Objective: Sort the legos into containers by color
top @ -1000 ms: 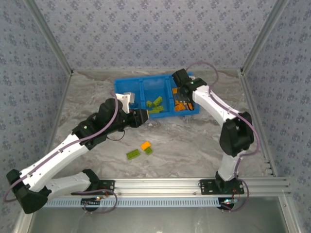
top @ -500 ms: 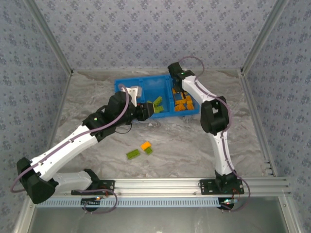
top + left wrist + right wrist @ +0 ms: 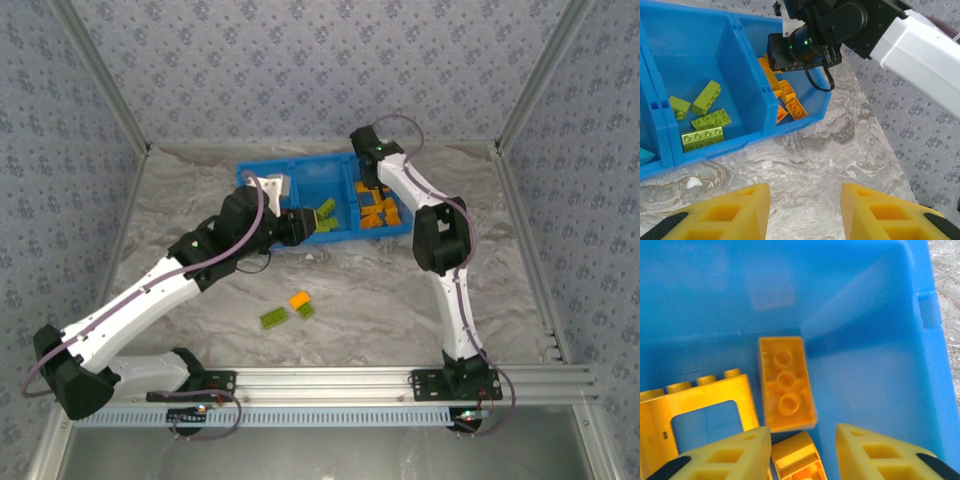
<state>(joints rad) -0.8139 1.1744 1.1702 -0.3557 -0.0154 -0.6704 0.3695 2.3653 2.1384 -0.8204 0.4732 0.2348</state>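
Three bricks lie loose at 6 o'clock of the bin. My left pincer has swung to its near wall, apart and empty. My right pincer, now over the 3 o'clock compartment, gapes above an orange brick, probably delivered.

Left jaws slide up to the bin; right arm folds in, right jaws over orange legos.
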